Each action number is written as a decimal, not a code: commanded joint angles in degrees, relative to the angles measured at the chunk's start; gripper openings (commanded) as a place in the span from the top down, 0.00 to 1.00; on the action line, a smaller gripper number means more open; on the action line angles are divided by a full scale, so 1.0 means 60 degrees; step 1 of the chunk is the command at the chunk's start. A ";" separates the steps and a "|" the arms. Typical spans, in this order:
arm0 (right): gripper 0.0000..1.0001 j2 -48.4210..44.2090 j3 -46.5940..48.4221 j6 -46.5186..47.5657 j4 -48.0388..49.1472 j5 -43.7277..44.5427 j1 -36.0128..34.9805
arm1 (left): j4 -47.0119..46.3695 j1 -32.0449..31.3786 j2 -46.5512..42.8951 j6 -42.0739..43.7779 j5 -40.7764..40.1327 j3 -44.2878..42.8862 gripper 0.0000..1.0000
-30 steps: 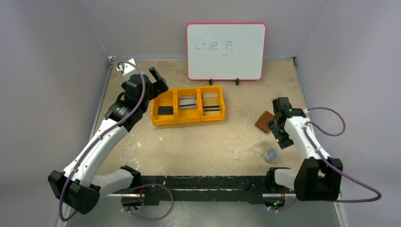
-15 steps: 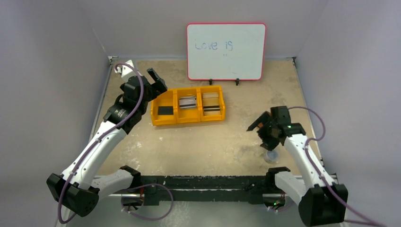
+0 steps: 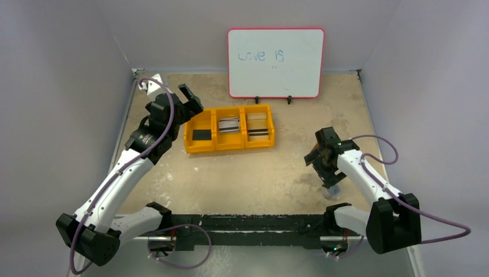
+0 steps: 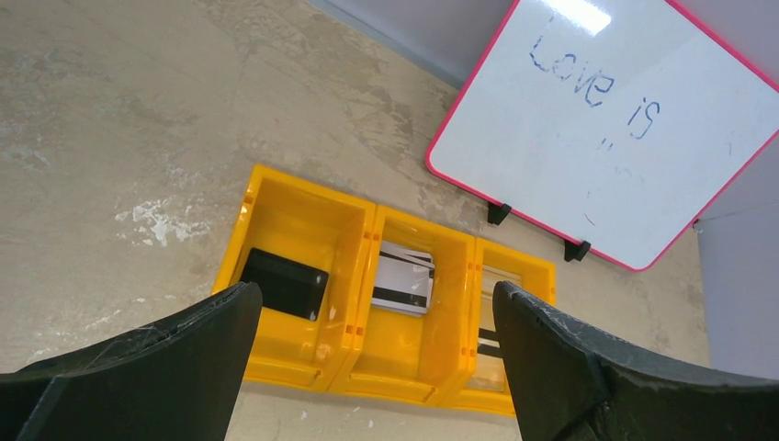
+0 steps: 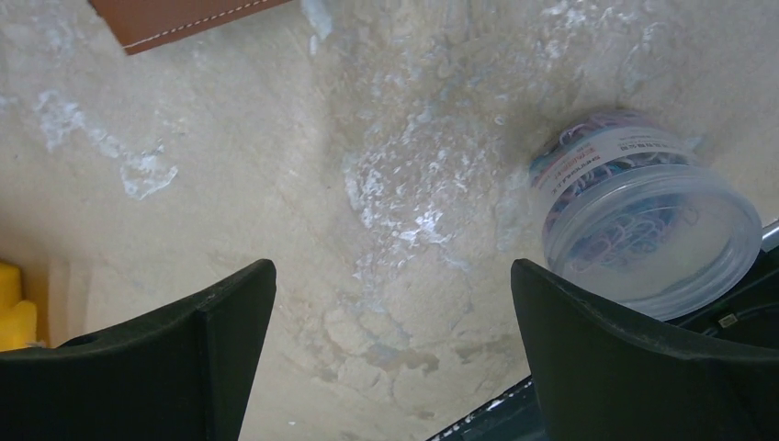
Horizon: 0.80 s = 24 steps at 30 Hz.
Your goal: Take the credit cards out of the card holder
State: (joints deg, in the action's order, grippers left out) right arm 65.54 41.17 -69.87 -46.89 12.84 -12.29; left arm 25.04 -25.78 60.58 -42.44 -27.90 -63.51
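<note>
my left gripper [image 4: 377,294] and right gripper [image 5: 393,271] gape wide, empty; credit cards [image 4: 404,278] lie in the yellow bin [image 4: 308,197], card holder [image 5: 184,16] apart, but i judge it not done yet.

white arm links [image 3: 118,179], black joints [image 3: 392,222], black hands [image 4: 372,303], purple cables [image 3: 372,137]
</note>
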 commanded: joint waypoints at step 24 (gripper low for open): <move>0.00 0.1454 0.1588 -0.1104 -0.3153 0.1203 -0.0157 | -0.0264 0.0007 -0.0219 -0.0013 -0.0125 -0.0207 0.03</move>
State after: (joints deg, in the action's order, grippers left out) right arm 71.94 45.91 -69.49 -57.60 11.09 -13.19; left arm 24.93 -25.78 60.47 -42.48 -27.88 -63.53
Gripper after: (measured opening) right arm 0.998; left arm 0.972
